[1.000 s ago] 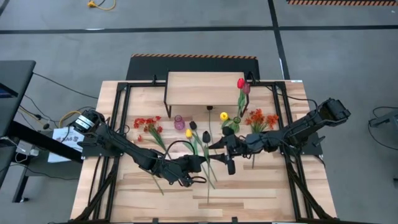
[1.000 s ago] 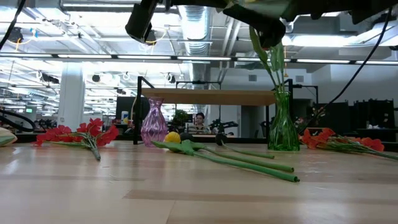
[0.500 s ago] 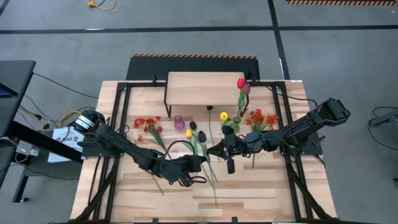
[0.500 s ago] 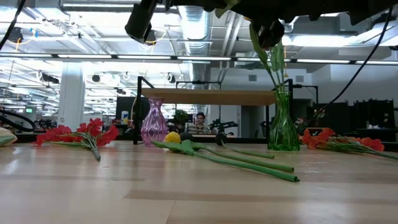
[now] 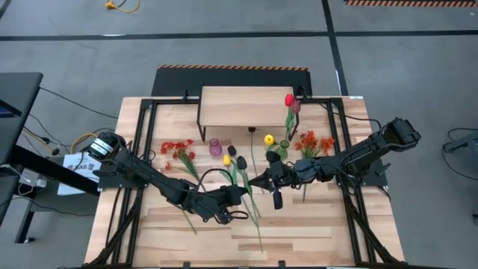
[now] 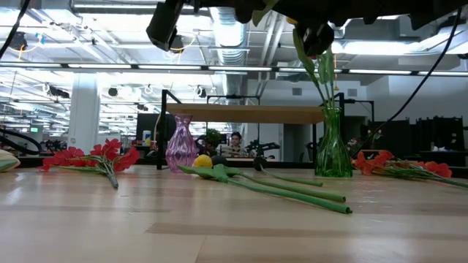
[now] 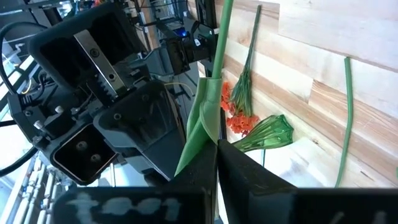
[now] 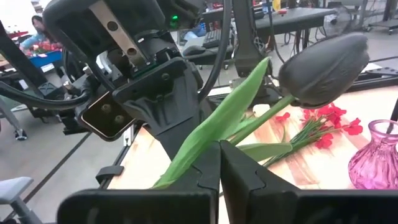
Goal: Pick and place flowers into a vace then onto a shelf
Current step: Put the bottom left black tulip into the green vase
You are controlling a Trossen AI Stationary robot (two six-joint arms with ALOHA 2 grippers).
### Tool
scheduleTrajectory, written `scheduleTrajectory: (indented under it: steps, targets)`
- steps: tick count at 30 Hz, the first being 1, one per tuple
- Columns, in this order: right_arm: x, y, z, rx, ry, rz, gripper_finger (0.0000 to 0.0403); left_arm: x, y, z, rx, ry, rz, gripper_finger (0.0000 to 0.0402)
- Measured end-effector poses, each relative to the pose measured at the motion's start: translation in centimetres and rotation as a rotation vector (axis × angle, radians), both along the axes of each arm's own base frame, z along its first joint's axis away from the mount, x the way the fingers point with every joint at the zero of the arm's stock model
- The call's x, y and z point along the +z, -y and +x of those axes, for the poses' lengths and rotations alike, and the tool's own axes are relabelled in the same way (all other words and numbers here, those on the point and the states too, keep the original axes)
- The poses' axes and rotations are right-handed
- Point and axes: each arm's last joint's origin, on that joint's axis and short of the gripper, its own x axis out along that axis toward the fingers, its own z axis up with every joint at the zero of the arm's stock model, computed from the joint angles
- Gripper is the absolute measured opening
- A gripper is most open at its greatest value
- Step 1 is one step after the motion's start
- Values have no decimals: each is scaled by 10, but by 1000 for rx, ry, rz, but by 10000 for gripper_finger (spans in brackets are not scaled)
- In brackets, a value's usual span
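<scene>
Inside green vase, tulip stems

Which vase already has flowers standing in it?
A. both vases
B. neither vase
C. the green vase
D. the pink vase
C: in the low view stems rise out of the green vase, while the pink vase stands empty.

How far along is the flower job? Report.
Done: two tulips stand in the green vase. In hand: left gripper and right gripper both shut on the dark tulip. Left: yellow tulip and red sprays lie on the table, purple vase empty, shelf holds no vase.
</scene>
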Motion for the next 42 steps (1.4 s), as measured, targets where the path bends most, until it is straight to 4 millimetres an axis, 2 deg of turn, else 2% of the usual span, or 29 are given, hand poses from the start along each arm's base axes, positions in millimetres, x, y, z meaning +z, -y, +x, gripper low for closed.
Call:
scheduleTrajectory:
  steps: [6, 18, 29, 36, 42]
  targets:
    - [0, 0, 0, 3, -7, 41, 23, -1, 0, 0, 17, -3, 3, 0]
    - [0, -6, -2, 80, -12, 50, 120, -5, 0, -2, 14, -42, 13, 0]
    - [0, -6, -2, 83, -12, 51, 189, -4, 2, -1, -74, -54, -7, 7]
    - [0, -6, -2, 82, -12, 51, 203, 0, -4, 4, -68, -8, -32, 39]
    - [0, -5, -1, 78, -12, 51, 186, 1, -9, 7, -58, -4, -27, 50]
